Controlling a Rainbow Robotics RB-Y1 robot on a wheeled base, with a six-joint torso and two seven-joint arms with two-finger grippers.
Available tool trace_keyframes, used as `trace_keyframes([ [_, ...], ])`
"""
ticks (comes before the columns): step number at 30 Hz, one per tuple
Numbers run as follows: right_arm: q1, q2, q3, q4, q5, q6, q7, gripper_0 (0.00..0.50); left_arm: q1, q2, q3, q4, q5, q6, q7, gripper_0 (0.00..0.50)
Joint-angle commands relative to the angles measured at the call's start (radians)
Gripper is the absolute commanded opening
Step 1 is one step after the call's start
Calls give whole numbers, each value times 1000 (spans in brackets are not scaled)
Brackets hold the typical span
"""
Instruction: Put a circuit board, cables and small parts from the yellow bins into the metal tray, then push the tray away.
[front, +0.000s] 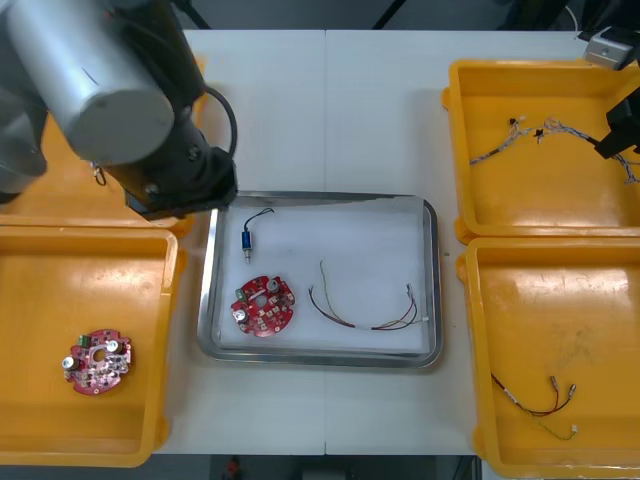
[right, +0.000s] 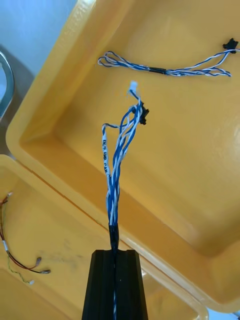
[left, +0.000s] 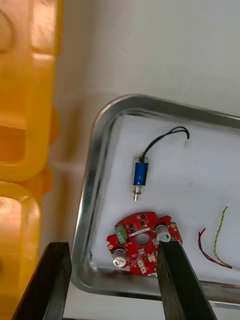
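L: my left gripper (left: 112, 245), black fingers spread, hovers above the shiny metal tray's (front: 432, 280) left side | R: my right gripper (right: 115, 260) pinches the twisted blue-and-white cable (right: 116, 170) by its black-sleeved middle, over the far-right yellow plastic bin (right: 200, 190) | the cable looks light and limp; I expect it to dangle.

Metal tray (front: 204, 300): shiny rim, white matt lining. Yellow bins (front: 540, 190), 3 and 9 o'clock: glossy smooth plastic.

The front view looks steeply down, the metal tray (front: 318, 360) central. The left wrist view shares that tray's corner from close; the right looks closely into yellow bins (right: 55, 90) beside it.
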Motion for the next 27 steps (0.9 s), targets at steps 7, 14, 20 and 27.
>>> trace_keyframes([
  [7, 97, 22, -81, -287, 16, 48, -242, 0, -152, 193, 106, 121, 55, 28, -30, 500],
  [14, 107, 84, -81, -427, 41, 96, -412, 0, -210, 196, 110, 299, 29, -24, -135, 500],
  [20, 120, 148, -79, -513, 42, 96, -561, 0, -248, 198, 110, 466, 10, -81, -259, 500],
  [27, 133, 187, 11, -629, 81, 96, -710, 0, -254, 198, 110, 610, -37, -171, -374, 500],
])
